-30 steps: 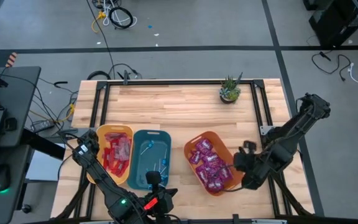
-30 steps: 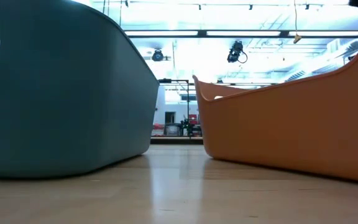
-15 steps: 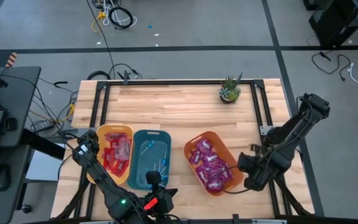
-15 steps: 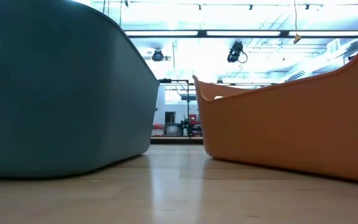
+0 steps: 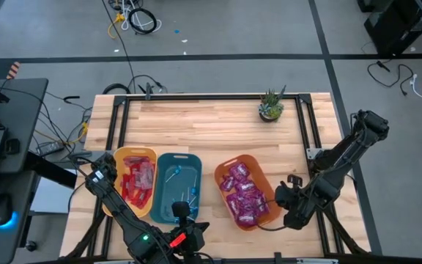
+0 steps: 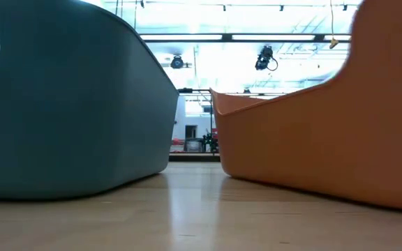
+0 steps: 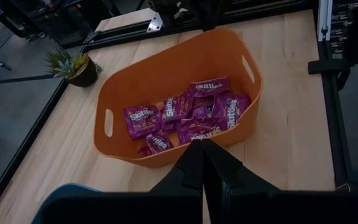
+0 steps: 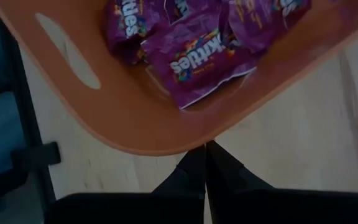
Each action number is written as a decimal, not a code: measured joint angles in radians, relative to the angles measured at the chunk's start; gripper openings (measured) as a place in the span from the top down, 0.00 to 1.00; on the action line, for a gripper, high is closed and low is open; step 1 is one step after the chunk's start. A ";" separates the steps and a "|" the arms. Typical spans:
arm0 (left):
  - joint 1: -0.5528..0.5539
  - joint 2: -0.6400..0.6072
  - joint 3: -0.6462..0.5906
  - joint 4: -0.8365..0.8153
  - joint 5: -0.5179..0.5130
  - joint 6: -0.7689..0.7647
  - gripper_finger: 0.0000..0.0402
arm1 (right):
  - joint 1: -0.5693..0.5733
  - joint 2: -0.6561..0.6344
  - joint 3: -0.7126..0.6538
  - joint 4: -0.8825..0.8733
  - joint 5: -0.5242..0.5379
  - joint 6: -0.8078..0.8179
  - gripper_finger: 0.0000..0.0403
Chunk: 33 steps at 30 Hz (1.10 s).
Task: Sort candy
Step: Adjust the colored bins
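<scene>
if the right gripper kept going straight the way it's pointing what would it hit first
Most likely the orange bin. The shut right gripper sits just outside its wall, pointing at it, with the purple packets beyond the rim. Whether the tips already touch the wall is unclear.

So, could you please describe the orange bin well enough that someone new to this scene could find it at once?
On the wooden table, three plastic bins sit in a row along the near edge. The orange bin is the one on the right, standing apart from the yellow bin and teal bin. It alone holds the purple packets, and the shut right gripper sits at its edge.
</scene>
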 joint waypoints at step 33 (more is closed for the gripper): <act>-0.130 0.001 -0.298 -0.031 0.497 -0.245 1.00 | 0.050 0.000 0.001 -0.083 0.069 0.035 1.00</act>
